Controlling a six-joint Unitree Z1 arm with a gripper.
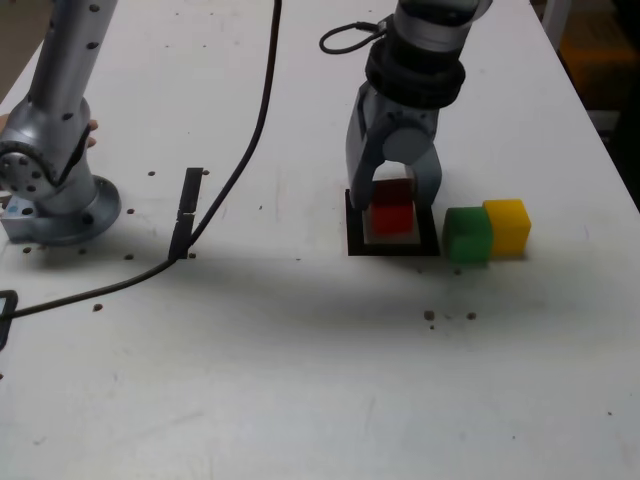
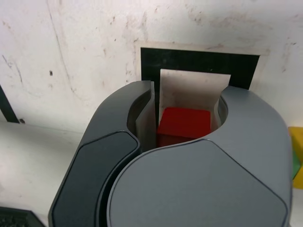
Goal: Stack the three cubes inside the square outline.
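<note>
White table (image 1: 300, 380) — scuffed, speckled; dark floor beyond.

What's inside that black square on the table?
The red cube sits within the square outline, held between the gripper jaws, over the white centre. The cube's base shows below the jaws, and it looks to rest on the table. The green and yellow cubes stand outside.

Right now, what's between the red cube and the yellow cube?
The green cube. In the exterior view it sits just outside the square outline, touching the yellow cube; the red cube is between the gripper jaws over the outline.
</note>
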